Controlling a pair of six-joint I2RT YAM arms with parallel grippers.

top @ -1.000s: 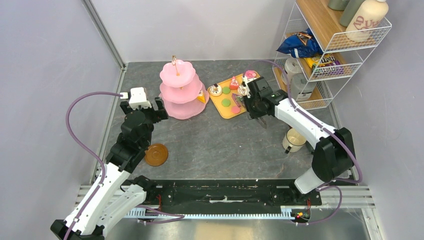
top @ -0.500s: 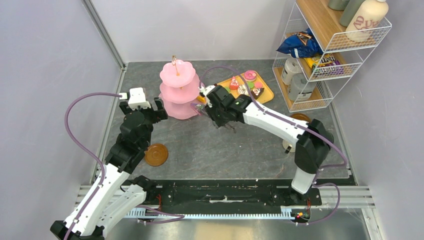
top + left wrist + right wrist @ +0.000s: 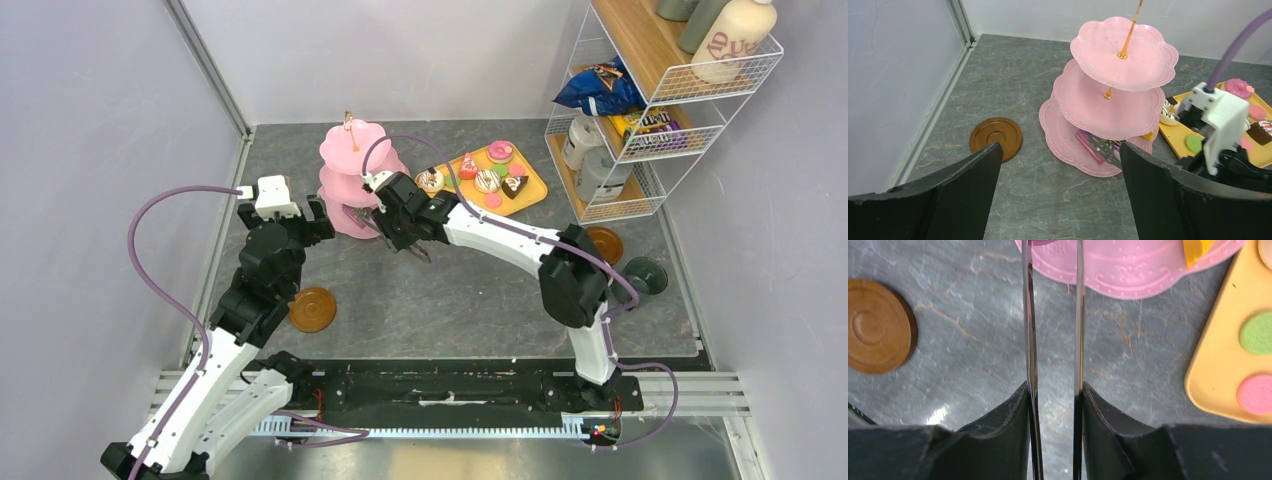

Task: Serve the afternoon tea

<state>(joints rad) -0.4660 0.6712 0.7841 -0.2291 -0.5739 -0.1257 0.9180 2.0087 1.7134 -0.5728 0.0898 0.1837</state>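
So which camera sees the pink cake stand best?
The left wrist view. It shows the pink stand close up and nearly whole, all three tiers. From the top external view the right arm covers part of its lower tiers. The right wrist view catches only the edge of the bottom tier.

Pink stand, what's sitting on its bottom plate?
On the bottom plate: a purple cake wedge between metal tongs, and a yellow piece. The middle plate hides the rest.

Grey marbled table (image 3: pixel 450 300), pink three-tier stand (image 3: pixel 1098 107) at right gripper (image 3: pixel 1052 255) tips, yellow tray (image 3: pixel 1213 365) to its right, brown saucer (image 3: pixel 995 137) ahead-left of left gripper (image 3: pixel 1059 165).
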